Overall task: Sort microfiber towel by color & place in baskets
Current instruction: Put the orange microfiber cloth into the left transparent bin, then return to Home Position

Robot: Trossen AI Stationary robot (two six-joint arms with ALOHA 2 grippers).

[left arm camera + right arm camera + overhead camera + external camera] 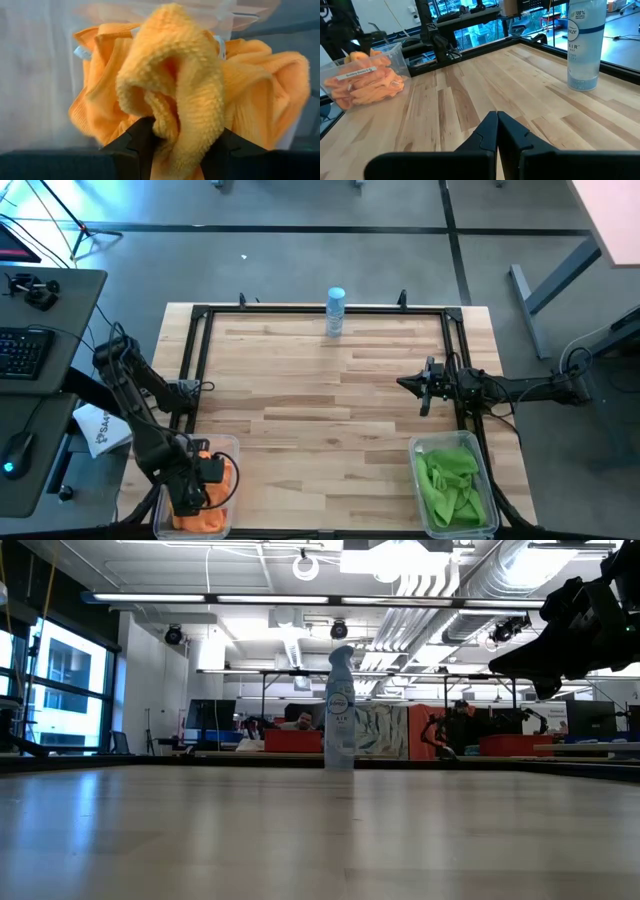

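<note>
Several orange microfiber towels (215, 500) lie piled in the clear basket (228, 443) at the table's near left corner. My left gripper (197, 480) points down over that basket, open, with a fold of an orange towel (175, 75) between its fingers. Green towels (450, 480) fill the second basket (420, 448) at the near right corner. My right gripper (497, 125) hangs shut and level above the table's right side, holding nothing. My left gripper has a thick rolled fold of an orange towel (182, 145) between its spread fingers (142, 137), which point down from above. The fold lies against both inner sides. I cannot tell whether it hangs from the fingers or rests on the pile below.
A white-and-blue spray bottle (335, 310) stands at the middle of the table's far edge. A black metal frame (320, 311) runs around the wooden top. A desk with a keyboard (25, 350) stands to the left.
</note>
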